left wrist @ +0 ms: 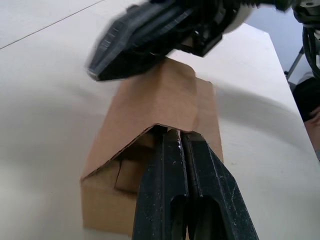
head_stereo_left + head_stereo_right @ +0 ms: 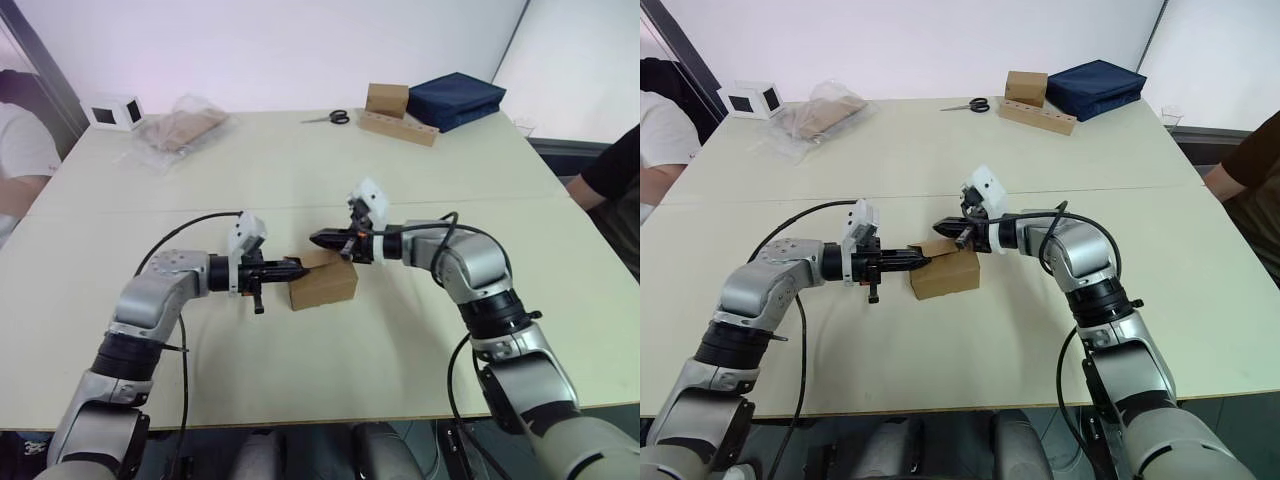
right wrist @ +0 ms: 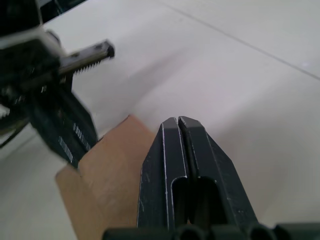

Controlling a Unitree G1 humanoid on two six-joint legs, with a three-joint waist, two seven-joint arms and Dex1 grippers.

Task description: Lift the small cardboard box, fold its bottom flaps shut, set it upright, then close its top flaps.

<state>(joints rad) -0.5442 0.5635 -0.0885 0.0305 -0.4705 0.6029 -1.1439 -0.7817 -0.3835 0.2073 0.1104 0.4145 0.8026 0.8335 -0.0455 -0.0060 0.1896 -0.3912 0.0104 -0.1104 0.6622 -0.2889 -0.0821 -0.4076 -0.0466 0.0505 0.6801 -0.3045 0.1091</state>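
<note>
The small cardboard box [image 2: 325, 286] stands upright in the middle of the table, its open end facing up. My left gripper [image 2: 299, 268] is shut, and its fingertips [image 1: 175, 135] are poked into that open end, just under a raised brown flap [image 1: 165, 95]. My right gripper [image 2: 317, 239] is shut too. It hovers close above the box's upper side [image 3: 110, 170], pointing at the left gripper, with nothing between its fingers.
Along the far edge are a white box with dark windows [image 2: 112, 110], a plastic bag of brown material [image 2: 182, 128], scissors [image 2: 330, 117], a brown cube on a holed strip [image 2: 393, 108] and a dark blue bag [image 2: 455, 98]. A person's arm [image 2: 20, 160] is at the left, another's sleeve [image 2: 615, 165] at the right.
</note>
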